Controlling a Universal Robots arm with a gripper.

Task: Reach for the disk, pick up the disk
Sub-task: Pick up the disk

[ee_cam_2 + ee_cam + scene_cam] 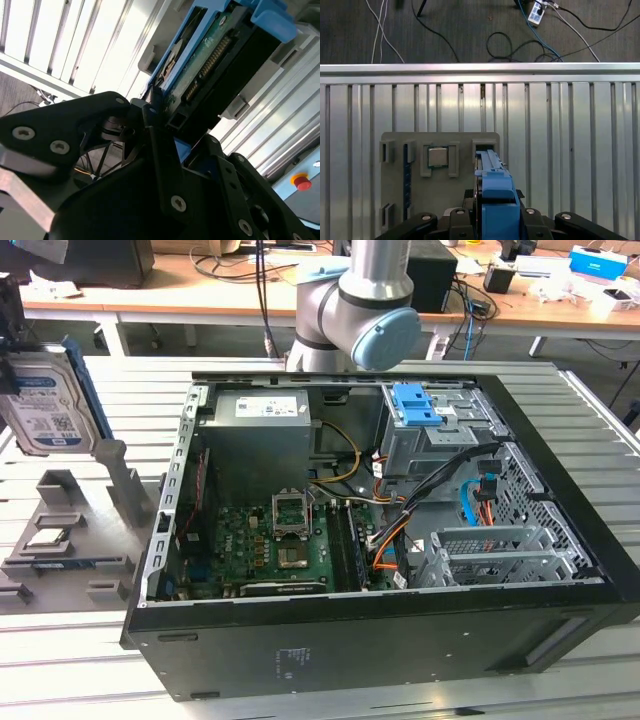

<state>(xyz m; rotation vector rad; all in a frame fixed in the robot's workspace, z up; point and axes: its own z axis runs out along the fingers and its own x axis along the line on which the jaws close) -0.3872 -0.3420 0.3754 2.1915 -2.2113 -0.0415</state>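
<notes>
Disk [45, 410] stands upright on edge, at 10 o'clock from open computer case [380, 650] in exterior view. Fingers [157, 150] are closed on disk's narrow end, probably so blue rails stay free. Gray holder [75, 530] on counter [60, 660] is at 6 o'clock from disk. Disk seems above its slot, not seated. Small chip [438, 156] rests in holder pocket, untouched.

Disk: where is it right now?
At the exterior view's far left, the disk stands upright over the gray holder, gripped by the gripper, outside the computer case.
</notes>
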